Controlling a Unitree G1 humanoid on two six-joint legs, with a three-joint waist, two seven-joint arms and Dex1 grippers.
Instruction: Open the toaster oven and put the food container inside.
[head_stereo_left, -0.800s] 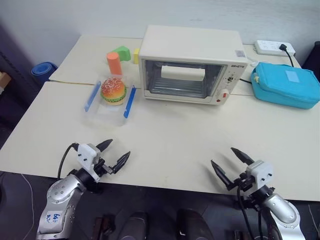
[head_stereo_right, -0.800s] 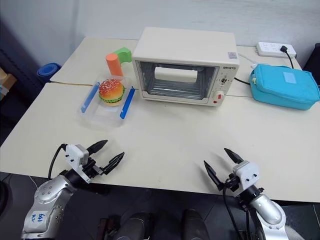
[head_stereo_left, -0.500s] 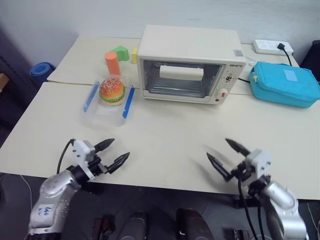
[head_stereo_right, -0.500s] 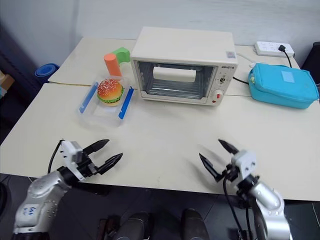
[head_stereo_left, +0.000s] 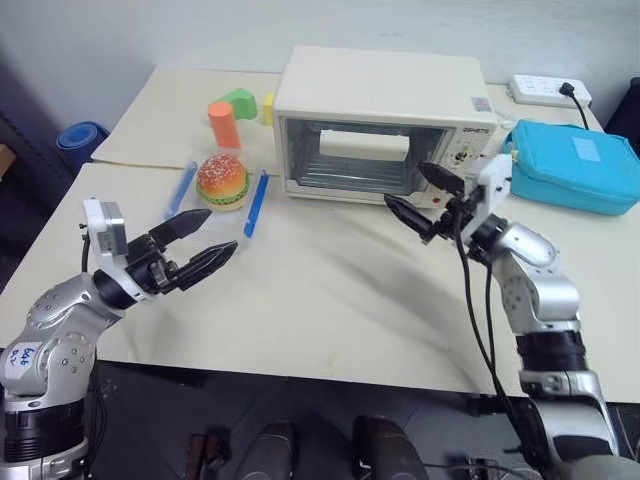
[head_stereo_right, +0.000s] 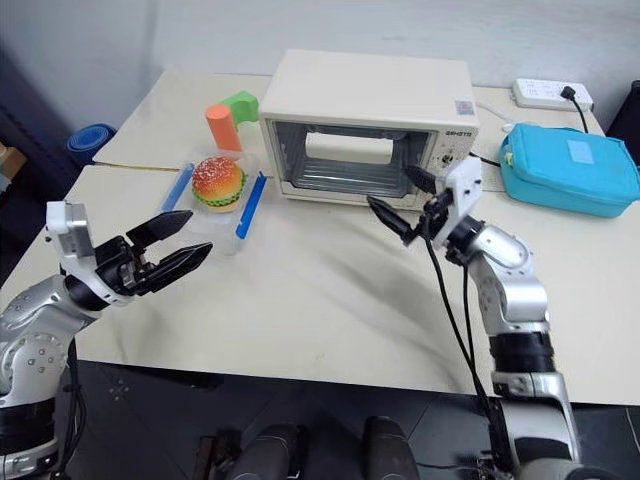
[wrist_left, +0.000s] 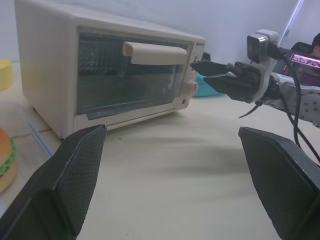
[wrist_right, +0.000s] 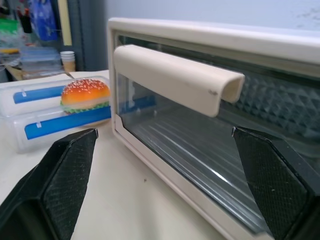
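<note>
Cream-white and shut, your toaster oven (head_stereo_left: 385, 125) is sitting toward the far edge of the table (head_stereo_left: 330, 290), its glass door closed and the bar handle (wrist_right: 177, 77) lying across the upper part of the glass. You are holding the right gripper (head_stereo_left: 425, 198) just in front of the oven's lower right corner, near the knobs and the red button (head_stereo_left: 449, 189), with its two black fingers spread apart and nothing between them; it is not touching the door. In the right wrist view the handle is lying straight ahead between the fingers.

The food container (head_stereo_left: 218, 200) is resting on the table just to the left of the oven, apart from it, with its blue side clips (head_stereo_left: 258, 203) showing and the toy hamburger (head_stereo_left: 224, 180) seen through the clear plastic. Your left gripper (head_stereo_left: 192, 245) is hovering near the table's left edge, short of the container, jaws wide and empty.

Behind the container an orange cylinder (head_stereo_left: 222, 123) and a green block (head_stereo_left: 240, 101) are standing. A turquoise zippered case (head_stereo_left: 575, 166) is lying at the right of the oven, and a white power strip (head_stereo_left: 549, 91) is sitting in the far right corner.
</note>
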